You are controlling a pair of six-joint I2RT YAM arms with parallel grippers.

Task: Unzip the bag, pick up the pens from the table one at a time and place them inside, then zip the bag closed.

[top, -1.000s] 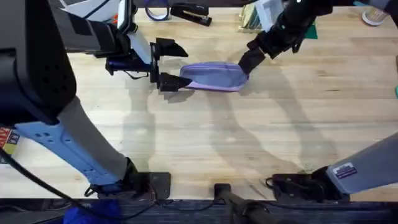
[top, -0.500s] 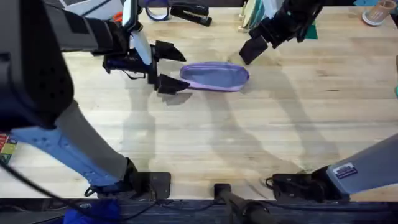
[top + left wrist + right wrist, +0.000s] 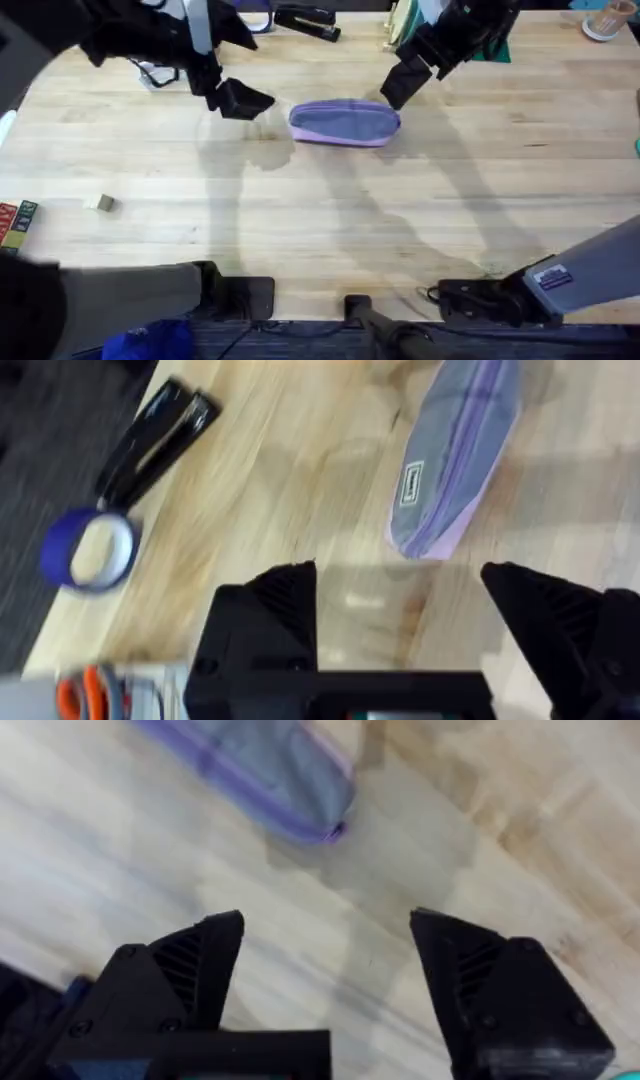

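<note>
The lavender and grey bag (image 3: 345, 123) lies flat on the table (image 3: 330, 220), with its zipper running along the top. My left gripper (image 3: 243, 68) hangs open just off the bag's left end, touching nothing. In the left wrist view the bag (image 3: 455, 450) lies beyond the open left gripper (image 3: 400, 575). My right gripper (image 3: 400, 76) is open above and behind the bag's right end, clear of it. The right wrist view shows the bag's end (image 3: 265, 775) past the empty right gripper (image 3: 328, 925). The pens are out of view.
A black stapler (image 3: 308, 20) and a blue tape roll (image 3: 252, 15) lie at the table's back edge. Orange-handled scissors (image 3: 90, 690) are near them. A small wooden block (image 3: 98, 203) and a colourful box (image 3: 15, 222) sit at the left, and a cup (image 3: 605, 20) at the back right.
My right gripper came off the bag's right end and pulled up and back. The left arm rose and drew left, away from the bag. The bag settled flat.
</note>
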